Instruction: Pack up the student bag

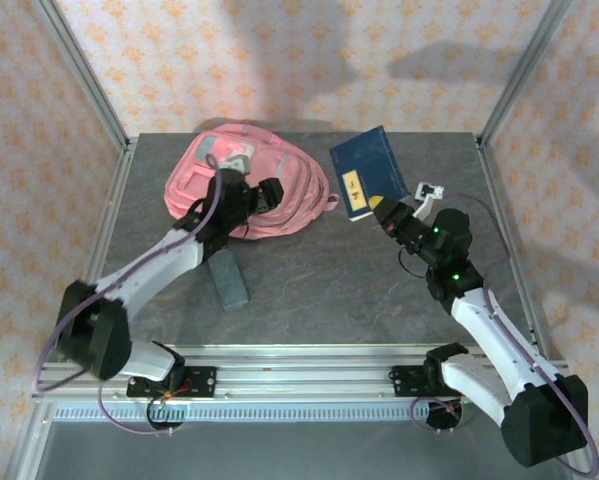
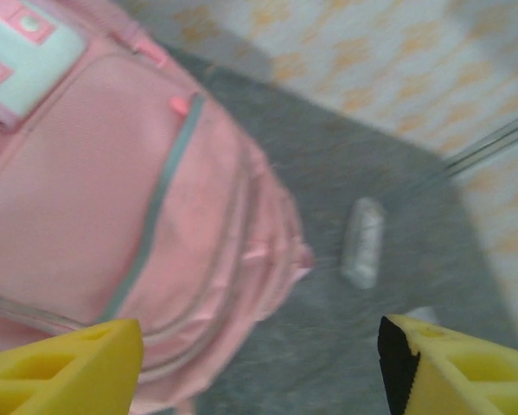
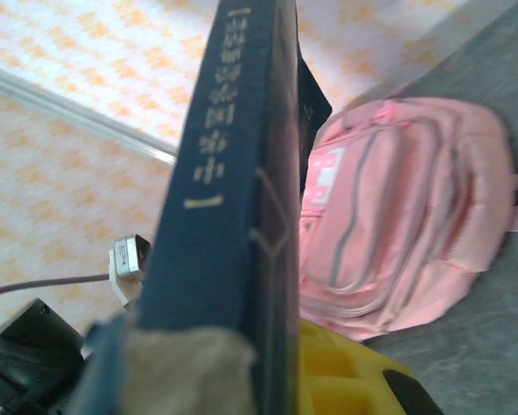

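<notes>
one student bag (image 1: 291,165), likely soft, floppy | grip zip edge | left hand (image 2: 259,350) apart | right hand (image 1: 386,214) clamped on blue book (image 1: 369,170)

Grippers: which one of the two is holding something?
The right gripper, which is shut on the dark blue book. The left gripper stands open and empty over the edge of the pink backpack.

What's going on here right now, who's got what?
The right gripper is shut on a dark blue book, held up just right of the student bag. The left gripper hovers open over the bag, gripping nothing. The bag lies flat on the table; a dark oblong object lies beside the left arm.
</notes>
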### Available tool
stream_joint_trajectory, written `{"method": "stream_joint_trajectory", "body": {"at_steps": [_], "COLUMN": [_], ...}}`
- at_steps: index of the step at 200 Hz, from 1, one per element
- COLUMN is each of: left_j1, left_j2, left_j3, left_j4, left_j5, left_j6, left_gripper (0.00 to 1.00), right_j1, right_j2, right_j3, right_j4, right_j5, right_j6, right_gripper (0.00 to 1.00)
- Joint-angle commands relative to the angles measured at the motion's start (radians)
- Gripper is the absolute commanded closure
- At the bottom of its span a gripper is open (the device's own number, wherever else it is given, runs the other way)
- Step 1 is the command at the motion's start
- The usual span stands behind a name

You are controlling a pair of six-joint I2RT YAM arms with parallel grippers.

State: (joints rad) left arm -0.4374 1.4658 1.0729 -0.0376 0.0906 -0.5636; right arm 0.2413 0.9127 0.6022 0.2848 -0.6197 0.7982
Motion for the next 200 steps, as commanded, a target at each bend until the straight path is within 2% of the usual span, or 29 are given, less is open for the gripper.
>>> {"method": "stream_joint_trajectory", "body": {"at_steps": [1, 30, 66, 96, 116, 142, 171, 178, 182, 184, 187, 194, 200], "left_j1": [-0.032, -0.085, -0.112, -0.112, -0.112, -0.112, -0.113, -0.113, -0.112, -0.113, -0.112, -0.112, -0.112], "left_j2": [0.14, 0.374, 0.591, 0.697, 0.74, 0.794, 0.812, 0.812, 0.812, 0.813, 0.814, 0.814, 0.814], "left_j3": [0.165, 0.414, 0.627, 0.735, 0.764, 0.798, 0.799, 0.793, 0.791, 0.79, 0.79, 0.791, 0.795], "left_j4": [-0.288, -0.448, -0.524, -0.551, -0.537, -0.536, -0.532, -0.525, -0.522, -0.521, -0.519, -0.521, -0.525], "left_j5": [-0.167, -0.336, -0.479, -0.594, -0.619, -0.605, -0.598, -0.596, -0.592, -0.59, -0.589, -0.588, -0.582], "left_j6": [0.162, 0.257, 0.32, 0.349, 0.38, 0.401, 0.398, 0.403, 0.41, 0.413, 0.417, 0.426, 0.434], "left_gripper": [0.29, 0.25, 0.24, 0.35, 0.37, 0.32, 0.39, 0.46, 0.58, 0.7, 0.82, 1.0, 1.0], "right_j1": [-0.033, -0.045, -0.048, -0.05, -0.05, -0.051, -0.051, -0.05, -0.051, -0.051, -0.05, -0.051, -0.05], "right_j2": [-0.009, -0.004, -0.011, -0.022, -0.018, -0.007, 0.006, 0.008, 0.009, 0.009, 0.009, 0.01, 0.012], "right_j3": [0.018, -0.015, -0.027, -0.025, -0.025, -0.017, -0.013, -0.012, -0.012, -0.012, -0.012, -0.013, -0.013], "right_j4": [-0.065, -0.069, -0.078, -0.085, -0.082, -0.08, -0.075, -0.076, -0.074, -0.073, -0.072, -0.072, -0.07], "right_j5": [0.032, 0.035, 0.031, 0.031, 0.028, 0.022, 0.015, 0.014, 0.012, 0.012, 0.012, 0.012, 0.012], "right_j6": [-0.052, -0.056, -0.05, -0.048, -0.047, -0.047, -0.045, -0.045, -0.045, -0.045, -0.045, -0.045, -0.045], "right_gripper": [1.0, 1.0, 1.0, 1.0, 1.0, 1.0, 1.0, 1.0, 1.0, 1.0, 1.0, 1.0, 1.0]}}
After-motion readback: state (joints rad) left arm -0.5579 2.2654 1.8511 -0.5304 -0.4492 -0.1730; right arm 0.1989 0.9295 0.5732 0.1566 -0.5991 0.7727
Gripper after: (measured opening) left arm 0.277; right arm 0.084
